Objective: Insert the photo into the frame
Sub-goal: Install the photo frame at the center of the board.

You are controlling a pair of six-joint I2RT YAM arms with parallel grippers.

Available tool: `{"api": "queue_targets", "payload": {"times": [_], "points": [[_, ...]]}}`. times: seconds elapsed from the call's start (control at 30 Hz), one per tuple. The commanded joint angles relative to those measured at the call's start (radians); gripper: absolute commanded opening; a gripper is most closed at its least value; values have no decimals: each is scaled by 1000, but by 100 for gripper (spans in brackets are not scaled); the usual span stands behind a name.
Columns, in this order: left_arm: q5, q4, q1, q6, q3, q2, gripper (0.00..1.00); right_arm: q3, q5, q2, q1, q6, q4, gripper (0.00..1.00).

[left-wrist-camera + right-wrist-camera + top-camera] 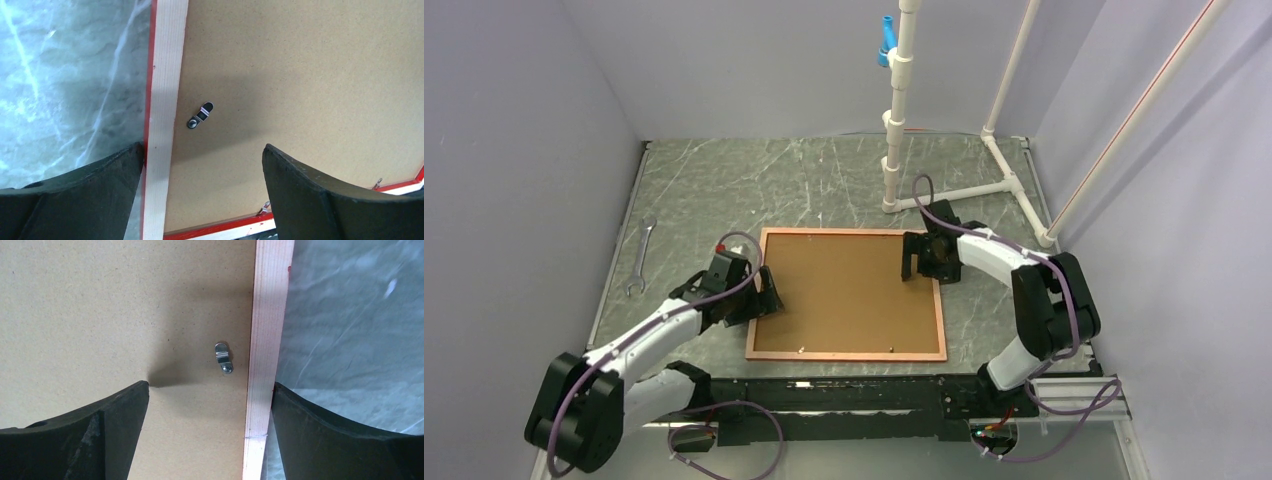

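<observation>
Frame (pixel 844 355) face-down mid-table, backing board (pixel 844 290) seated inside. Photo not visible (under board or absent: cannot tell). Clip (pixel 200 115) short of rail, likely unlatched. Left gripper (pixel 762 296), right gripper (pixel 921 262): jaws spread, straddling opposite rails.

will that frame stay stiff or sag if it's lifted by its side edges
Probably stiff: the frame has straight, rigid-looking rails. The backing board may drop out if tilted, since the metal clip lies wholly on the board, off the rail. Thin edges likely give little grip.
</observation>
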Motion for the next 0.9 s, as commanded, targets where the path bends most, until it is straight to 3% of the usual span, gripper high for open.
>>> {"api": "queue_targets", "payload": {"times": [0.0,0.3,0.5,0.87], "points": [[35,-78,-43,-76,-92,-109,90,-75,-163,-82,97,74,3,90],[-42,-240,-63,-194,-172,-385,91,-161,-52,-156,183,155,-16,91],[-88,-281,-65,-165,-105,-302,94,-85,92,-110,158,131,-72,91],[-78,-223,-65,-101,-82,-163,93,-7,105,-30,85,80,-90,80]]}}
